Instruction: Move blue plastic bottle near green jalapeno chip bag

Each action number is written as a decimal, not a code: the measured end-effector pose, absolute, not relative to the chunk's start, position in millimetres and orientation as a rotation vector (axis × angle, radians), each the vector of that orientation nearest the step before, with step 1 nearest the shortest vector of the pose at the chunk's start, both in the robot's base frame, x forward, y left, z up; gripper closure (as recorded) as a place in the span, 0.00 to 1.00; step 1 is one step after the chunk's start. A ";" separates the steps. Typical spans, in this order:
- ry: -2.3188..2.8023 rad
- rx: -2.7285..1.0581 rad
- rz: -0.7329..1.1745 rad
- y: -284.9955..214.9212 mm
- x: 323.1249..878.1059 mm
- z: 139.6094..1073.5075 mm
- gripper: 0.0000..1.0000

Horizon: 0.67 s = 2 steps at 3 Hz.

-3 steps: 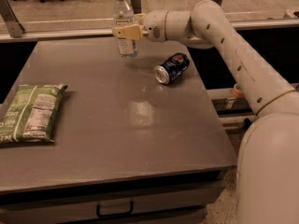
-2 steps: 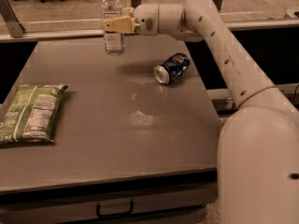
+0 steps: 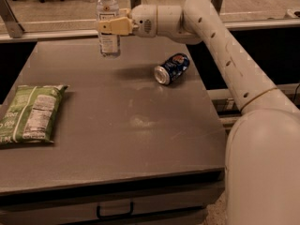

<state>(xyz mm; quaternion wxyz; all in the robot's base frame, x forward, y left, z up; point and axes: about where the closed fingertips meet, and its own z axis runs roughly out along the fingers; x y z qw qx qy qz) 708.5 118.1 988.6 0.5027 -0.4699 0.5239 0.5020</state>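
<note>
The gripper [image 3: 110, 27] of the Everyday Robot's arm [image 3: 220, 41] clamps its two tan fingers across the label of the blue plastic bottle [image 3: 109, 46] and carries it over the far edge of the grey table [image 3: 140, 139]. Over the past second the bottle has slid leftward along the back of the table, away from the tipped blue soda can [image 3: 172, 68], which has not stirred. The drift is small but goes the right way: the green jalapeno chip bag [image 3: 30, 114] lies flat at the table's near left edge, well apart from the bottle, so most of the carry appears to be ahead.

The bottle hangs upright, its long axis vertical, white cap at the top edge of the view and base pointing down at the tabletop. A soft shadow falls on the surface to the right of the base and apart from it, which suggests the bottle is raised clear of the table. The bag's long side runs toward the camera, white nutrition panel facing up.
</note>
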 end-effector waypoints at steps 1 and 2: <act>1.232 -1.037 1.253 135.0 685.5 1007.3 1.00; 1.230 -0.932 1.280 153.0 657.9 1017.0 1.00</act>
